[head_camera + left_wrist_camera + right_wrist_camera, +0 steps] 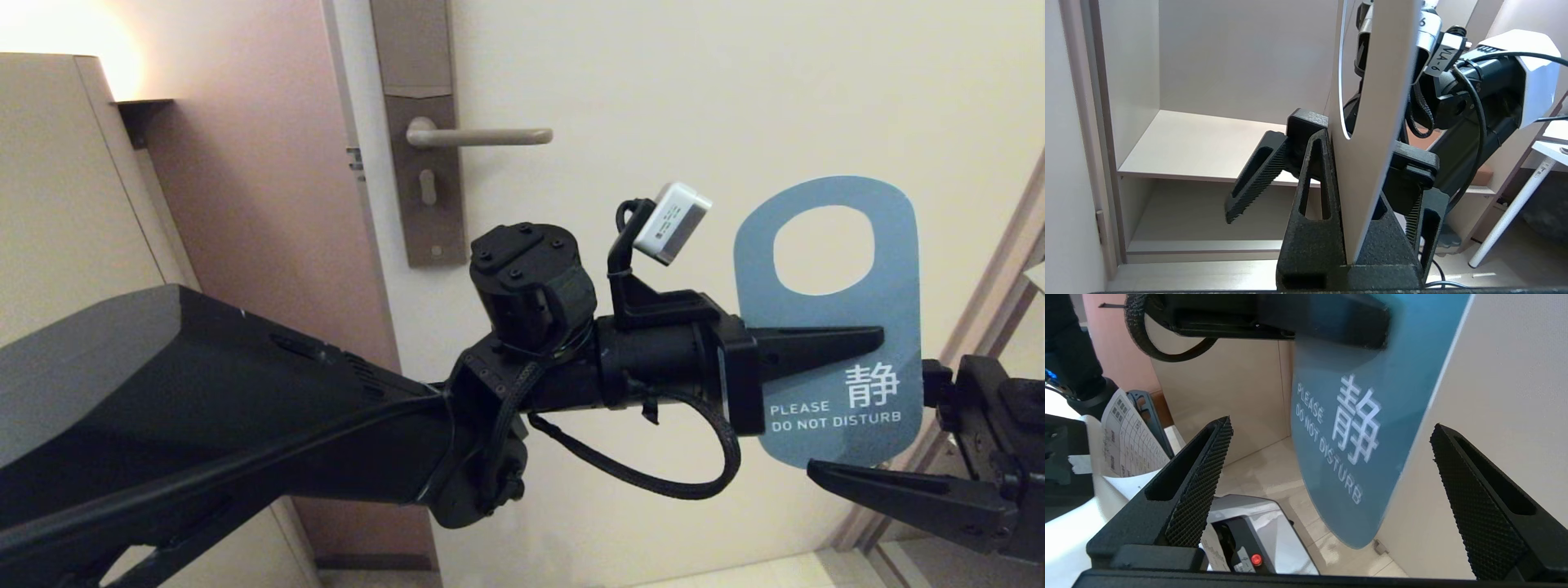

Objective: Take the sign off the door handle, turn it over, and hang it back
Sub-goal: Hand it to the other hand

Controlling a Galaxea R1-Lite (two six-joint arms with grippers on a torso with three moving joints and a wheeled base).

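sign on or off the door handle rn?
Off. Left gripper is shut on the sign, right of the bare door handle.

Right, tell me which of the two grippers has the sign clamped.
The left gripper: its fingers are shut flat on the blue sign, holding it upright beside the door handle. The right gripper stands wide open at the sign's lower edge, not gripping it.

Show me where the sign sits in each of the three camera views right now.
Head view: sign at right, blue face showing, away from the door handle.
Left wrist view: sign edge-on, centre, pale face showing.
Right wrist view: sign upper centre, blue face.
Shared landmark: the left gripper, shut on the sign in all three.
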